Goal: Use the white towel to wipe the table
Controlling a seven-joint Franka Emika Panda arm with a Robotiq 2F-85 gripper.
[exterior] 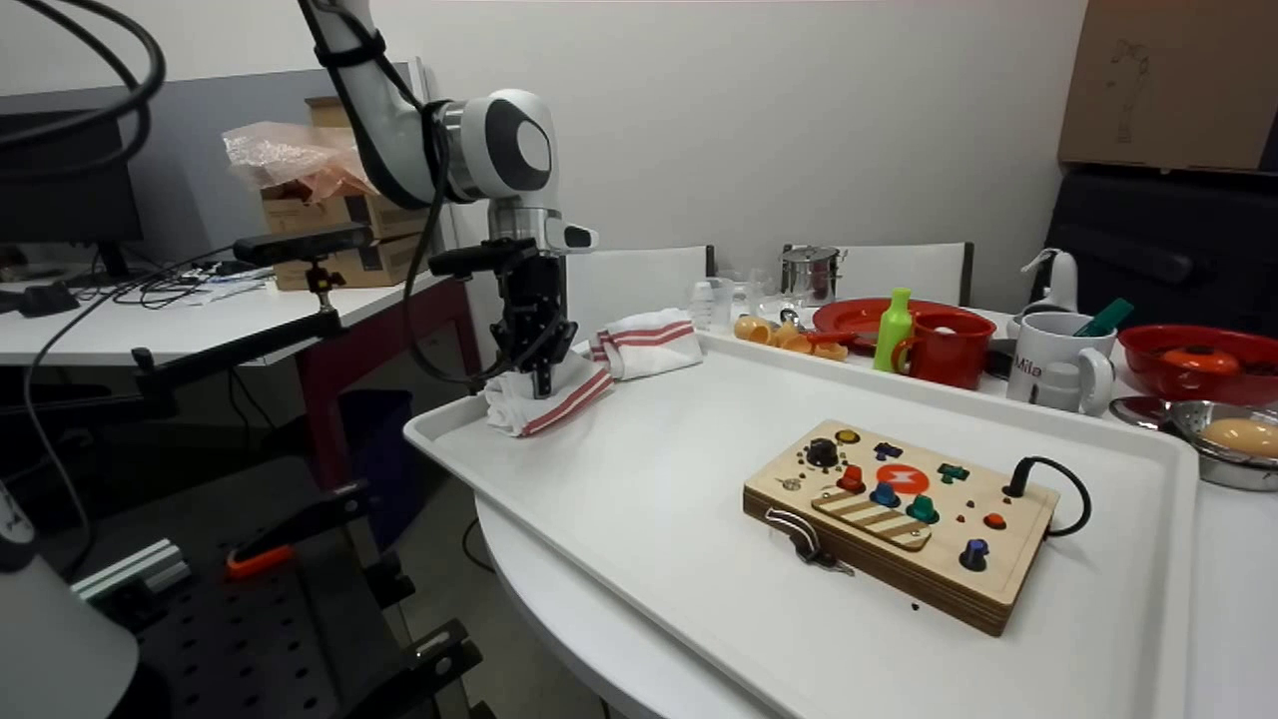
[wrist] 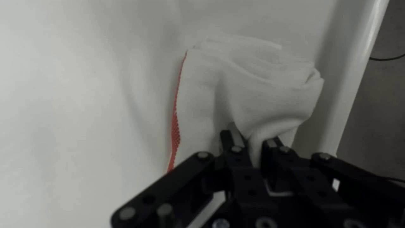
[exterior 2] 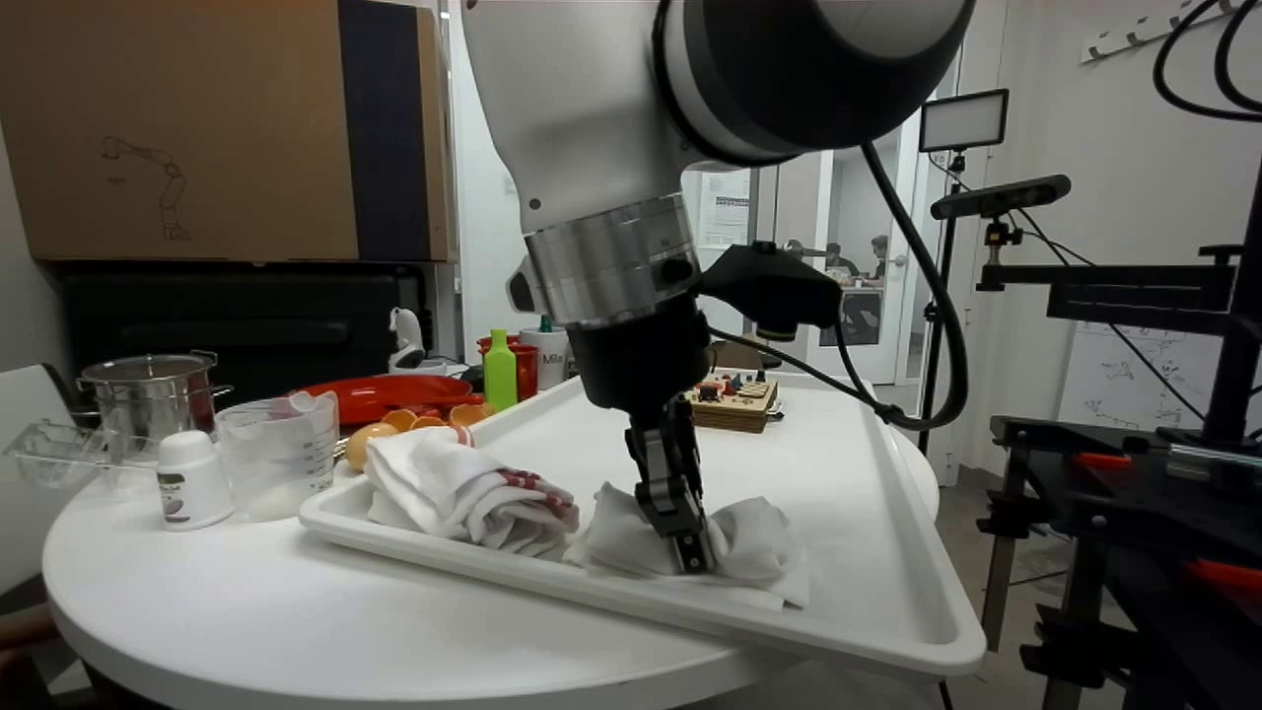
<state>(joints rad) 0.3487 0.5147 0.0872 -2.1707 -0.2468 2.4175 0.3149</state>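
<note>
On a white tabletop [exterior 2: 197, 602], inside a wide white tray [exterior: 639, 479]: holding the crumpled, red-striped white towel [wrist: 253, 91] near one end, just beside a second striped towel [exterior: 654, 345]. Pinching a fold of the first in the gripper [wrist: 254, 141], closed to a narrow gap.

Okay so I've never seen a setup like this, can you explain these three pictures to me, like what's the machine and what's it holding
It's a robot arm ending in a two-fingered gripper. Two pictures are taken from different spots outside the robot; the close-up is taken from its wrist. A white tray sits on the white table. In the tray, the gripper pinches a fold of a red-striped white towel, and what looks like a second striped towel lies beside it. There's also a wooden box with knobs in there.
</note>
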